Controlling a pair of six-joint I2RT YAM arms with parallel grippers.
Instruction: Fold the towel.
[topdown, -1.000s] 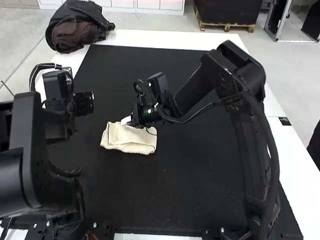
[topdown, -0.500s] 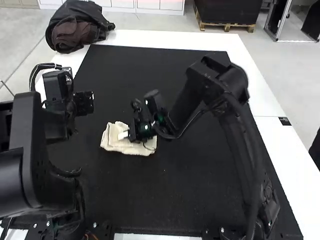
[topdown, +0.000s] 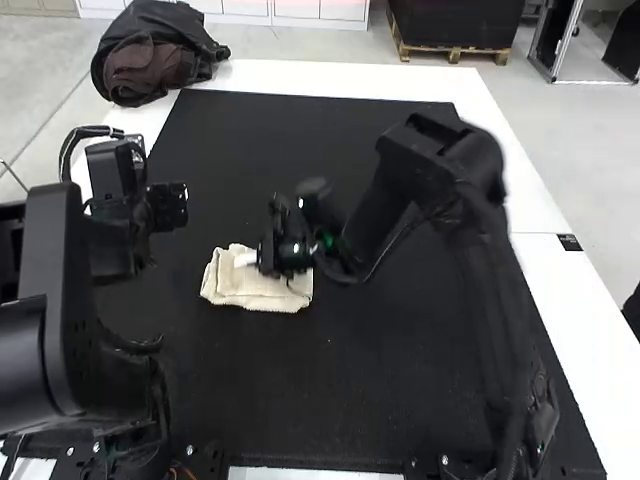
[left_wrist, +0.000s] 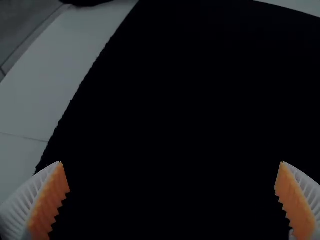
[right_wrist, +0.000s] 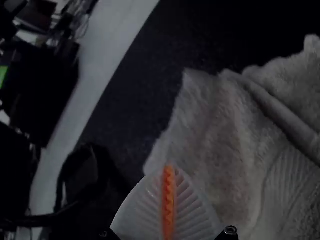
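The right gripper has come from the far edge of the towel to over its top, its fingers together, with no cloth seen between them. The towel keeps almost the same small folded shape, nearer to the bench's left edge than its right. Probably the fold is being smoothed. The left gripper's fingers are wide apart.

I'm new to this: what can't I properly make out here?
- High view: part of the towel, hidden by the right gripper.
- High view: the towel's layers, too small to count.
- High view: the right arm's outline, blurred.
- Right wrist view: the rest of the towel, cut off by the edge.
- Left wrist view: a dark thing, cut off by the edge.
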